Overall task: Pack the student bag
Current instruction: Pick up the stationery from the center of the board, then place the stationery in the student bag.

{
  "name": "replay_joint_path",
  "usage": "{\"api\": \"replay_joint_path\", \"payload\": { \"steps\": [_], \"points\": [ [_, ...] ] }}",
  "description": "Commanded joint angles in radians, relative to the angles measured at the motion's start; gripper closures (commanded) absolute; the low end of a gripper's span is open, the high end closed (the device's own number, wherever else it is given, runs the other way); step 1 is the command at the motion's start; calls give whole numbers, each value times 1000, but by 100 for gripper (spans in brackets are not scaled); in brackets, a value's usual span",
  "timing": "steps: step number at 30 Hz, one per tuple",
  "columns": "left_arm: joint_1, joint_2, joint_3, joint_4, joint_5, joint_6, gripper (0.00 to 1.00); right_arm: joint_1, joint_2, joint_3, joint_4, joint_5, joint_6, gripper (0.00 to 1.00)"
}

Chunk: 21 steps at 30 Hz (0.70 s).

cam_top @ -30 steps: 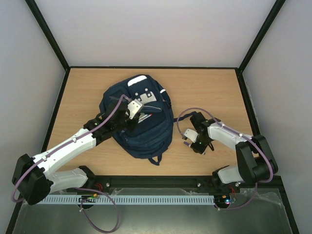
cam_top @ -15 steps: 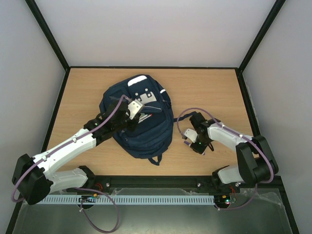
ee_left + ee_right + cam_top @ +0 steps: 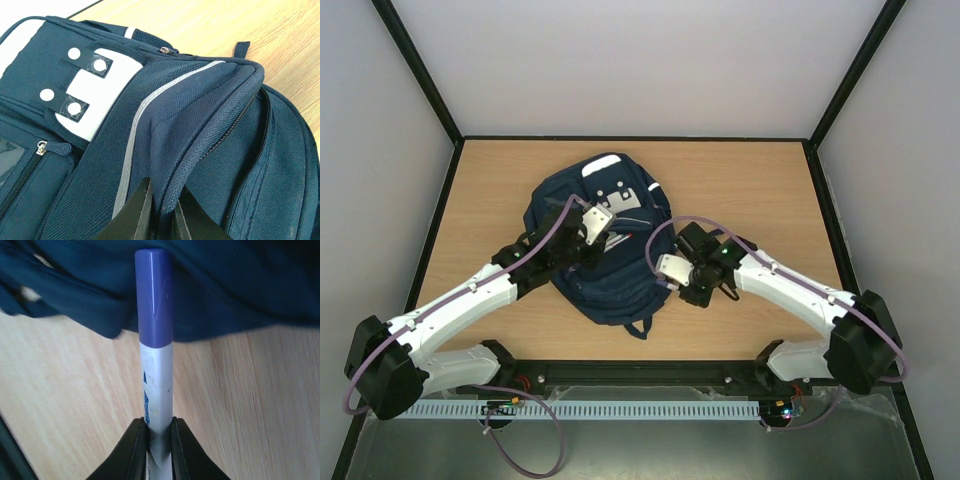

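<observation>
Nearest the arm bases, the top loop of the student bag points to 6 o'clock, toward the near edge of the table. The bag lies flat, left of the table's middle, and has not shifted in the last second.

The change is on the right. A second ago the right gripper hung over bare wood, well apart from the bag at about its 4 o'clock. It has since swung left and now sits at the bag's 4 o'clock edge, in the top view just meeting the fabric. Its fingers are clamped on a marker with a white barrel, blue print and a violet-blue cap. In the right wrist view the cap end reaches the dark fabric of the bag, with wood grain below it. Whether the cap touches the fabric cannot be told.

Further in, the left gripper is where it was a second ago, over the middle of the bag. Its fingers are pinched on a raised fold of navy mesh beside a zip line. A white reflective stripe runs up the panel just left of that fold.

Beyond it, toward 12 o'clock, the bag's grey-white patch lies at the far end.
</observation>
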Motion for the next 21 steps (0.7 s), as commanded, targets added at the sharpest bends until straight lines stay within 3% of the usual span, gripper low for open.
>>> {"api": "replay_joint_path", "payload": {
  "steps": [1,12,21],
  "points": [
    [-5,-10,26,62,13,-10,90,133,-34,89,-146,-26,-25,95],
    [-6,-9,25,62,16,-10,89,254,63,266,-187,93,-76,95],
    [-6,-9,23,63,15,-7,89,332,150,346,-83,333,-175,95]
  ]
}}
